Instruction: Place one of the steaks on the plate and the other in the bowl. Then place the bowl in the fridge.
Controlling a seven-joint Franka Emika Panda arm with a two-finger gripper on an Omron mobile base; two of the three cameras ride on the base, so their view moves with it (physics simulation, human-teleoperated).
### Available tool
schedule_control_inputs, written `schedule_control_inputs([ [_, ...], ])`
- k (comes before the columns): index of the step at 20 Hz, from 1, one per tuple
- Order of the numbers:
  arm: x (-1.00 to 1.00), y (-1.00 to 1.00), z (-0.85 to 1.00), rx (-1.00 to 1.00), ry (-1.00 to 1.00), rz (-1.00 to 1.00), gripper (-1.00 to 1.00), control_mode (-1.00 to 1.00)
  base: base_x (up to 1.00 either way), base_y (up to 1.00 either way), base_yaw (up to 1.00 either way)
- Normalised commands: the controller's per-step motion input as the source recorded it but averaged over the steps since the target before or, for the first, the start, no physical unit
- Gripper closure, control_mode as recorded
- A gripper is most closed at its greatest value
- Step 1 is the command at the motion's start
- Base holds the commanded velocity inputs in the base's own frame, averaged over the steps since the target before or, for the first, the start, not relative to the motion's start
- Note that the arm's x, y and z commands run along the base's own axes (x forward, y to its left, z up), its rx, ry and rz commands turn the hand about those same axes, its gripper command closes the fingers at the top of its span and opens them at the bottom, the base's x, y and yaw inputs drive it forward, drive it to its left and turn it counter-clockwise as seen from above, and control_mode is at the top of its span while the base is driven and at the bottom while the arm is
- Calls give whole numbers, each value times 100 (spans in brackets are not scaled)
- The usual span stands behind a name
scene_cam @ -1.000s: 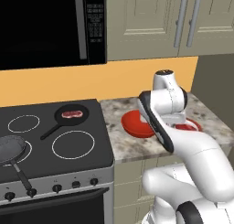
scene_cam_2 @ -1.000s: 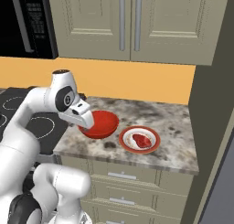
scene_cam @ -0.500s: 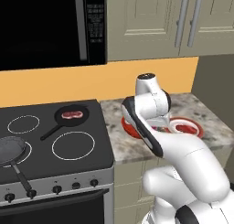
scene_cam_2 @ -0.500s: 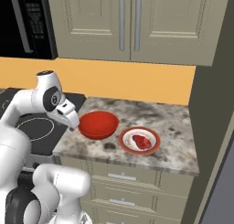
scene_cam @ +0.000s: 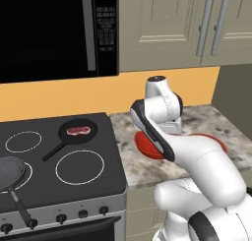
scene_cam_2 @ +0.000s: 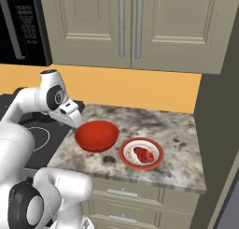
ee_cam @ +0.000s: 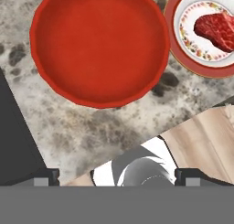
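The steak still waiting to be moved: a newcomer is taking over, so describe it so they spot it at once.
Start at the black stovetop left of the speckled counter. On its back burner sits a small dark frying pan, and the steak lies in it. It is paler, with white fat edges, unlike the bright red one on the red-rimmed plate.

1. My arm rises from the base, folds at the elbow and reaches forward over the front part of the counter, near its left edge.
2. The wrist is bent down, so the hand looks almost straight down at the counter top.
3. My gripper hangs above the counter, touching nothing.
4. Its fingertips stand wide apart, fully spread, with nothing between them.
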Motion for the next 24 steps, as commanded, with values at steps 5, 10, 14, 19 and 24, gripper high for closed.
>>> schedule_control_inputs([
  [5, 0, 0, 0, 0, 0, 0, -100, 100, 29, 32, 1],
  [10, 0, 5, -2, 0, 0, 1, -100, -100, 15, 23, 2],
  [14, 0, 24, -25, 0, -1, 15, -100, -100, 0, 0, 0],
  [19, 23, 15, -17, 0, -2, 19, -100, -100, 0, 0, 0],
  [24, 74, 43, 0, 0, -2, 50, -100, -100, 0, 0, 0],
])
